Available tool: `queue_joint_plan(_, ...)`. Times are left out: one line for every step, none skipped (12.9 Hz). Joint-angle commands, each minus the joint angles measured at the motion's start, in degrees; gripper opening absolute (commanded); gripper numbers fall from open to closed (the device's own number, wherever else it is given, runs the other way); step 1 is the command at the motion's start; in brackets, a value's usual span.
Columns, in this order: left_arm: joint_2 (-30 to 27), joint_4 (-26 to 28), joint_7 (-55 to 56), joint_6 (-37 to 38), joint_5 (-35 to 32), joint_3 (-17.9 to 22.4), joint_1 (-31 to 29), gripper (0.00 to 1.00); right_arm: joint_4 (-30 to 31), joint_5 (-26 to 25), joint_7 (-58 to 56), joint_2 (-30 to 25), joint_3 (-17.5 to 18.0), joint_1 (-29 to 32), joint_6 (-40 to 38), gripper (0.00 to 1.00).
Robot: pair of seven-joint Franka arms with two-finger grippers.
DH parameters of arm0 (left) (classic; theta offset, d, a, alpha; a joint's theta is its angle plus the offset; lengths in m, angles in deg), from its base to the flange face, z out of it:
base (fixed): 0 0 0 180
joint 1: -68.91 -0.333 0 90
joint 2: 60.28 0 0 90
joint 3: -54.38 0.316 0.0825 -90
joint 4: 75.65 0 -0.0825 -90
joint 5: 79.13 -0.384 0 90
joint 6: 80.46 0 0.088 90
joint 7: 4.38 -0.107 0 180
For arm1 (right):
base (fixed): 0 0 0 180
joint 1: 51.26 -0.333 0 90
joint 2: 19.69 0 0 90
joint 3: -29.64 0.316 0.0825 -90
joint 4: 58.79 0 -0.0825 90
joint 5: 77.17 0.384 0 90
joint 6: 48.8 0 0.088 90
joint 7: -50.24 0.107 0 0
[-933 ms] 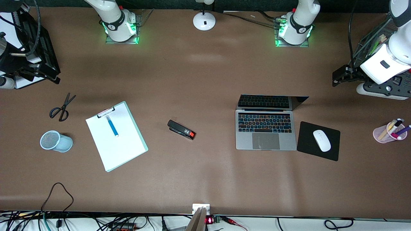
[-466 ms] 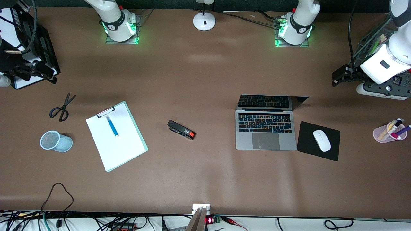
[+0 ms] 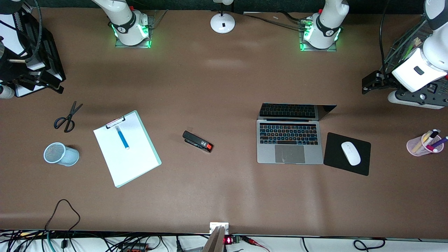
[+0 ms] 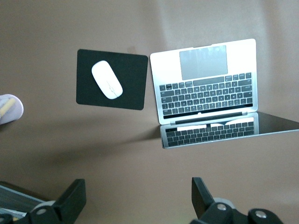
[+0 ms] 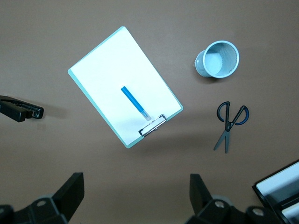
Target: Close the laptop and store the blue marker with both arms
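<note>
The laptop [image 3: 289, 141] stands open on the table, toward the left arm's end; it also shows in the left wrist view [image 4: 205, 84]. The blue marker [image 3: 122, 137] lies on the white sheet of a clipboard [image 3: 133, 161], toward the right arm's end, and shows in the right wrist view [image 5: 135, 102]. My left gripper [image 3: 367, 85] is open and empty, up in the air beside the wire tray, with bare table between its fingers [image 4: 138, 200]. My right gripper [image 3: 52, 84] is open and empty, high over the table's edge at the right arm's end [image 5: 138, 198].
A light blue mesh cup [image 3: 61, 154] and scissors [image 3: 66, 117] lie beside the clipboard. A black stapler [image 3: 197, 141] lies mid-table. A white mouse [image 3: 350, 153] sits on a black pad [image 3: 336, 166] beside the laptop. A pink pen cup [image 3: 423, 145] and wire tray [image 3: 409, 45] stand at the left arm's end.
My right gripper has shifted slightly at its end of the table. The left arm has barely moved. Nothing on the table has moved.
</note>
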Motion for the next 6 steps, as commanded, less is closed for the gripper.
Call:
queue_joint_plan(2.2, -3.2, -0.4, 2.1, 0.8, 0.0, 0.1, 1.00, -0.9, 0.5, -1.3, 1.0, 0.1, 0.2, 0.0, 1.00)
queue_joint_plan(3.5, -3.6, -1.6, 2.2, -0.1, 0.0, 0.0, 1.00, -0.7, 0.5, -2.5, 1.4, 0.1, 0.1, 0.2, 1.00)
queue_joint_plan(4.2, -3.6, -5.1, 2.3, -0.1, 0.0, -0.2, 1.00, -0.6, 0.5, -3.0, 2.1, 0.1, 0.1, 1.0, 1.00)
queue_joint_plan(4.4, -3.6, -7.8, 2.2, 0.0, 0.0, -0.3, 1.00, -0.2, 0.5, -3.0, 2.7, 0.2, -0.2, 2.2, 1.00)
queue_joint_plan(5.2, -4.5, -7.5, 2.3, 0.0, 0.1, 0.1, 0.77, 0.1, 0.5, -3.4, 3.1, 0.3, -0.3, 3.1, 1.00)
queue_joint_plan(6.0, -5.9, -7.3, 3.1, -0.1, 0.1, 0.1, 0.51, 0.8, 0.4, -3.5, 3.7, 0.3, -0.4, 4.3, 1.00)
